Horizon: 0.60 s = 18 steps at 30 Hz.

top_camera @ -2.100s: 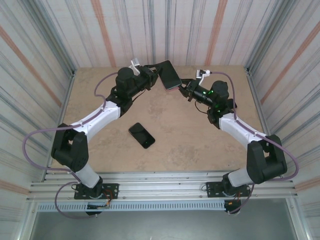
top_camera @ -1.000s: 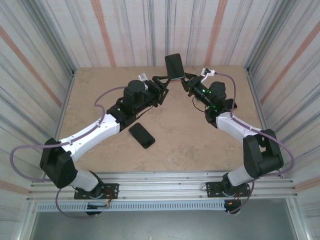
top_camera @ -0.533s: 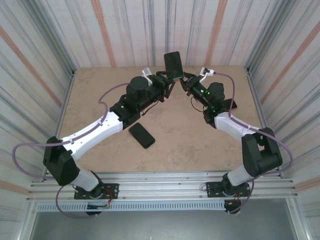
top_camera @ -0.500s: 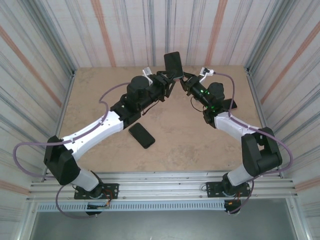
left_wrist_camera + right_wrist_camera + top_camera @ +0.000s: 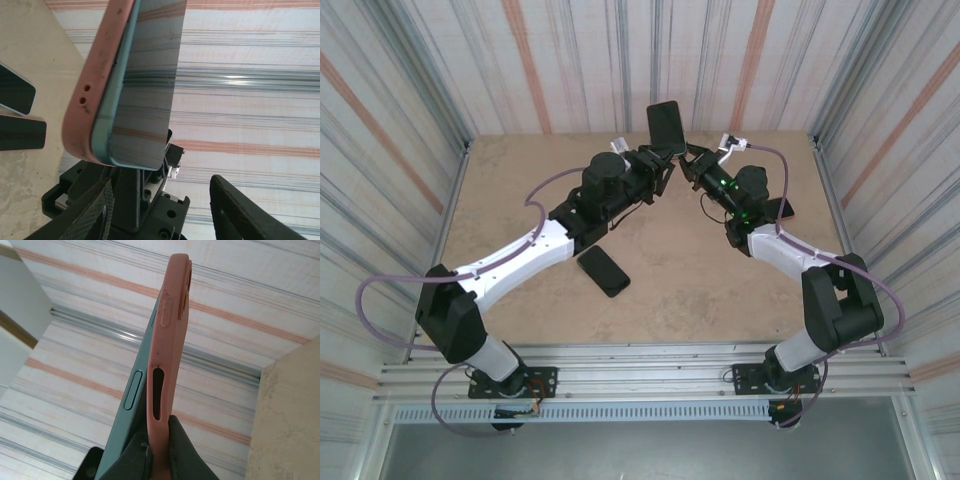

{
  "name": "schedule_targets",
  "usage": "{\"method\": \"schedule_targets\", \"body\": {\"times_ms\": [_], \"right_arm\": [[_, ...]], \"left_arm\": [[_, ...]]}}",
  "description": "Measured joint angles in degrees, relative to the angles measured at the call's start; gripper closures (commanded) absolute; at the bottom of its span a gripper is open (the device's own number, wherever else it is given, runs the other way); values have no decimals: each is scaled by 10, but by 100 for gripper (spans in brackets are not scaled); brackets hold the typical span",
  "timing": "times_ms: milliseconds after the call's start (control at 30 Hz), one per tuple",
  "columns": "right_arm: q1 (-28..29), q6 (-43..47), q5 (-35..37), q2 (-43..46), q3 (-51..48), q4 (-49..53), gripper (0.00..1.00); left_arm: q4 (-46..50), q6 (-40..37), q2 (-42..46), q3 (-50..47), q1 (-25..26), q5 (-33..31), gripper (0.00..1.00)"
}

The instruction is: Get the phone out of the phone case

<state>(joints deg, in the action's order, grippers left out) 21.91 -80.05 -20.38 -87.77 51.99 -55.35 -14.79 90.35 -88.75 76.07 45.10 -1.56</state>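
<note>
Pink phone case (image 5: 170, 340), teal phone (image 5: 145, 85) partly out of it, held upright at upper centre of top view; right gripper (image 5: 157, 460) pinching case's lower end; left gripper (image 5: 160, 197) fingers spread either side of phone, not touching; second dark phone (image 5: 603, 270) flat on table (image 5: 520, 180), mid-frame.

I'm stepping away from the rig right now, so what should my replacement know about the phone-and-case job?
Right gripper shut on the pink case, holding it upright above the far side of the table.
Left gripper: jaws open, just short of the phone, not touching it.
Phone sits partly out of the case, screen facing the left wrist camera.
Done: case lifted and presented.
Left: grip the phone and pull it free.
</note>
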Motion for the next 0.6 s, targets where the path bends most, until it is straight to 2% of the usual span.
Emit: {"method": "schedule_targets", "body": {"times_ms": [600], "right_arm": [[7,12,-2,-1,0,-10,100]], "left_arm": [[-25,12,-14,2,-1,-1,49]]}}
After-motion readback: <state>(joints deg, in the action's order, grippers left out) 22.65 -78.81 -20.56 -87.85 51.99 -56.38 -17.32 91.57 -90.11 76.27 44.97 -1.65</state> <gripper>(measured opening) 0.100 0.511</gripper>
